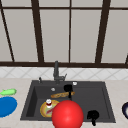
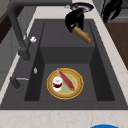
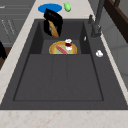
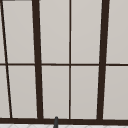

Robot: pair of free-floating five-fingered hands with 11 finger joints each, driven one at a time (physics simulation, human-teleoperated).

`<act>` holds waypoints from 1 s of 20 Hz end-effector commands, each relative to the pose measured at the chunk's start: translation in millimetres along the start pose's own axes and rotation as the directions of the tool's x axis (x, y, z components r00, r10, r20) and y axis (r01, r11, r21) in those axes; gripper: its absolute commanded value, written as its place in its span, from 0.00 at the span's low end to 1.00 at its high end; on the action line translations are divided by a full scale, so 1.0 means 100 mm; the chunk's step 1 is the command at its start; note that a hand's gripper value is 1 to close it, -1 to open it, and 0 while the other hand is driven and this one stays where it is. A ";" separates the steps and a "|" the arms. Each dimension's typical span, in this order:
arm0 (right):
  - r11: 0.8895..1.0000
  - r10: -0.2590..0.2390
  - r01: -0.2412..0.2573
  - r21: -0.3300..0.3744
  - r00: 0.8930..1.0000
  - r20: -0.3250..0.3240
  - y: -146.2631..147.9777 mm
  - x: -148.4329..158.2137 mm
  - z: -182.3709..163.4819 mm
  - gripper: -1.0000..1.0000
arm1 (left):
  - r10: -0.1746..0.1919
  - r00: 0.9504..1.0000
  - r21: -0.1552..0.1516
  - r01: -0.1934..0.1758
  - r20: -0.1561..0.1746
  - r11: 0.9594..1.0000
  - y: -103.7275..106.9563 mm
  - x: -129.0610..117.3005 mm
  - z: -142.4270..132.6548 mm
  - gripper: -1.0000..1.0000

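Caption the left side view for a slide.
Left hand holds a baguette above the dark sink; a yellow plate lies below.

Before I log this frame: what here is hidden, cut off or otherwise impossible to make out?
- Yellow plate, front view: right part hidden behind the red ball.
- Dark dish, front view: cut off by the right edge.
- Blue plate, left side view: cut off by the bottom edge.
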 end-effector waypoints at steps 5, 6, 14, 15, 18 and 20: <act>1.000 0.000 0.000 0.000 1.000 0.000 0.00 0.00 0.00 0.50 | -0.018 0.999 -0.034 0.019 0.046 0.999 0.21 0.49 0.08 1.00; 1.000 0.000 0.000 0.000 1.000 0.000 0.00 0.00 0.00 0.50 | -0.012 0.999 -0.015 0.013 0.041 1.000 0.24 0.54 0.13 1.00; 1.000 0.000 0.000 0.000 1.000 0.000 0.00 0.00 0.00 0.50 | -0.016 1.000 0.005 0.016 0.020 1.000 0.47 0.92 0.53 1.00; 1.000 0.000 0.000 0.000 1.000 0.000 0.00 0.00 0.00 0.50 | -0.014 1.000 0.005 0.014 0.023 1.000 0.50 0.95 0.59 1.00; 1.000 0.000 0.000 0.000 1.000 0.000 0.00 0.00 0.00 0.50 | -0.001 1.000 0.001 0.001 0.028 1.000 0.55 1.04 0.78 1.00; 1.000 0.000 0.000 0.000 1.000 0.000 0.00 0.00 0.00 0.50 | 0.000 1.000 0.001 0.000 0.029 1.000 0.58 1.10 0.91 1.00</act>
